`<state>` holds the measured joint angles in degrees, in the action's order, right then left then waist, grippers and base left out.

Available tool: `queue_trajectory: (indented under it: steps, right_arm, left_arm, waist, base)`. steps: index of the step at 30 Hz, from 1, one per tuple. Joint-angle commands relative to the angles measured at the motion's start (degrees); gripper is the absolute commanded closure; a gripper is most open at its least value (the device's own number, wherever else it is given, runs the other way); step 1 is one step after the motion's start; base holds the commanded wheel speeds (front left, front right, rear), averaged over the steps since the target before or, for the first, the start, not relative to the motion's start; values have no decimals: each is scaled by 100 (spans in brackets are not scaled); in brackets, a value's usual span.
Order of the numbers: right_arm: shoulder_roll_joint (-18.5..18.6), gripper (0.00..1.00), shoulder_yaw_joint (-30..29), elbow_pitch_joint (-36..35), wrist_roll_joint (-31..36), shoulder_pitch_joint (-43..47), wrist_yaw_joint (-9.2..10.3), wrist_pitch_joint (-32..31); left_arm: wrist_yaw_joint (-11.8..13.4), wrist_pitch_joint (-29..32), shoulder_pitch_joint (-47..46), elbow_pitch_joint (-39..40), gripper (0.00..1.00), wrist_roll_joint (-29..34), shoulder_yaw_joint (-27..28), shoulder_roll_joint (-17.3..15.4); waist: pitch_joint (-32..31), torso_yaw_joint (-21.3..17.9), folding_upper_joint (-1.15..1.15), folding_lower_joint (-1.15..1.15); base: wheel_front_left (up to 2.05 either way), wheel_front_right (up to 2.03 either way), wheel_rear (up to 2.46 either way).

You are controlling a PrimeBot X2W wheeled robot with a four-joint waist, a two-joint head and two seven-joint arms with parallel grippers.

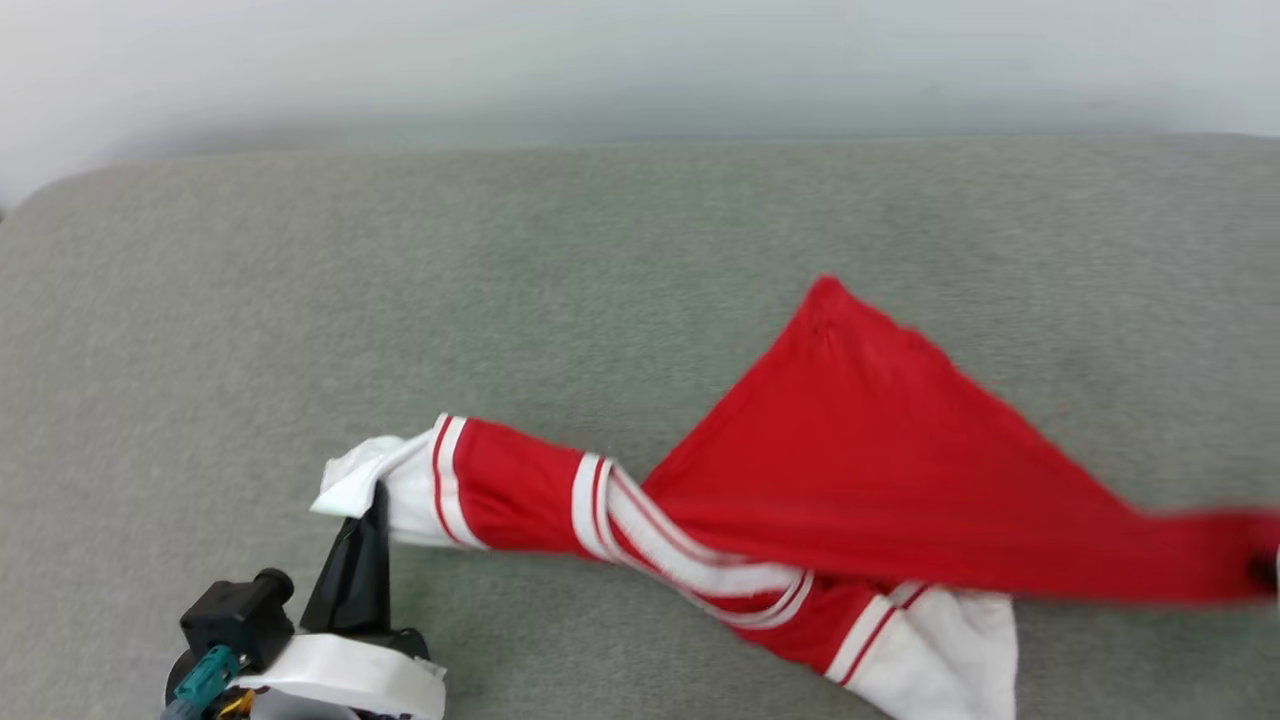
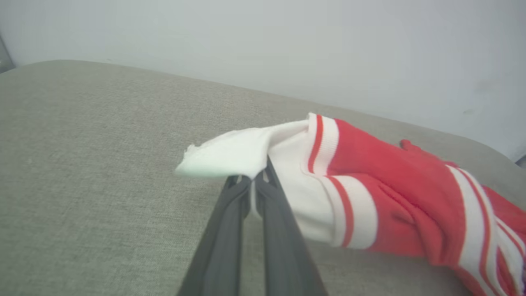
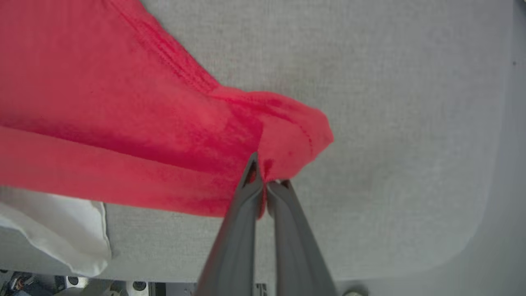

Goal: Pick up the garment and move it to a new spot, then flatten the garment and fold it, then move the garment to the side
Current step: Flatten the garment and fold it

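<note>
The red jersey (image 1: 870, 450) stretches across the near part of the grey fabric-covered bench (image 1: 300, 280), from left of the middle to the right edge of the head view, bunched and twisted along its length. A red triangle of cloth points toward the pale wall (image 1: 640, 60). Red-and-white striped trim (image 1: 680, 550) winds around the middle of the jersey.

The left claw (image 1: 368, 505) is pinched shut on the edge of one white sleeve (image 1: 375, 470). In the left wrist view its two dark fingers (image 2: 230, 230) meet at the tips (image 2: 257, 181) with the white cloth (image 2: 230, 154) folded over them.

The right claw (image 3: 265, 185) is closed tight on a red hemmed corner of the jersey (image 3: 123, 102), the cloth gathered just above its tips.

The other white sleeve (image 1: 950, 650) hangs at the near edge of the bench, below the red band. It also shows at the lower left of the right wrist view (image 3: 53, 230).
</note>
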<state>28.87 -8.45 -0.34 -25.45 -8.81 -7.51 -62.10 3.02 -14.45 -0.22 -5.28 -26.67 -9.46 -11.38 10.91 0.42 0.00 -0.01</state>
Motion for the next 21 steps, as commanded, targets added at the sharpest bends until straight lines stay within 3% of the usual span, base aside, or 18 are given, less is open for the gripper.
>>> queue_trajectory:
  steps: [1, 8, 9, 10, 11, 12, 16, 21]
  right_arm:
    - [-111, 100, -31, -22, -49, 185, 5, -20]
    - [-947, 100, -275, -205, -78, 1950, 5, 4]
    - [-1057, 88, -263, -181, -91, 2102, 5, -1]
    - [-1176, 64, -248, -177, -123, 2194, 5, 57]
    - [-1270, 16, -232, -201, -140, 2227, 4, 168]
    - [-1342, 0, -238, -205, -151, 2253, 4, 265]
    - [-1500, 0, -345, -280, -72, 2078, 4, 950]
    - [-1568, 0, -622, -320, 89, 1614, 4, 2266]
  left_arm:
    - [11, 0, 54, -25, 100, -31, 49, -54]
    - [38, 96, 171, -86, 100, -46, 7, -110]
    - [23, 103, 172, -102, 100, -45, -4, -127]
    - [10, 118, 171, -119, 100, -59, -3, -140]
    - [-7, 123, 172, -133, 100, -76, -4, -145]
    - [-15, 131, 177, -140, 100, -67, -9, -161]
    - [28, 186, 179, -95, 100, -41, -43, -180]
    - [57, 256, 104, 38, 100, -19, -71, -206]
  waist:
    - [-236, -265, 0, 1]
    - [-430, -528, 0, 1]
    - [-439, -547, 0, 1]
    - [-443, -567, 0, 1]
    - [-456, -592, 0, 1]
    - [-459, -614, 0, 1]
    - [-450, -660, 0, 1]
    - [-365, -636, 0, 1]
  base:
    - [0, 0, 0]
    - [0, 0, 0]
    - [0, 0, 0]
    - [0, 0, 0]
    - [0, 0, 0]
    - [0, 0, 0]
    - [0, 0, 0]
    - [0, 0, 0]
